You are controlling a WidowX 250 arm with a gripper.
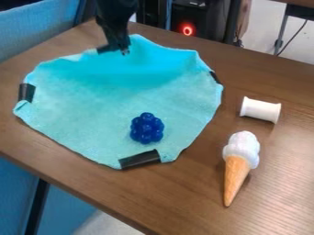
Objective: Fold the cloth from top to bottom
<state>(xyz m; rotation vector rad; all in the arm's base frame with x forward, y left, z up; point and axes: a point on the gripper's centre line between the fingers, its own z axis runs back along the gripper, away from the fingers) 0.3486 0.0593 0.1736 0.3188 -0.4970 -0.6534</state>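
the black fingers (pixel 126 50) hung over the turquoise fabric cloth (pixel 104 101) at its top, likely for folding; I cannot tell if they gripped it.

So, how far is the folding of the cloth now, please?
Done: no fold looks made; the cloth lies mostly spread, with the blue berry toy on it. In hand: the gripper is at the top edge; I cannot tell if it grips the cloth. Left: the whole fold, top edge down toward the bottom edge, near the lower black strip.
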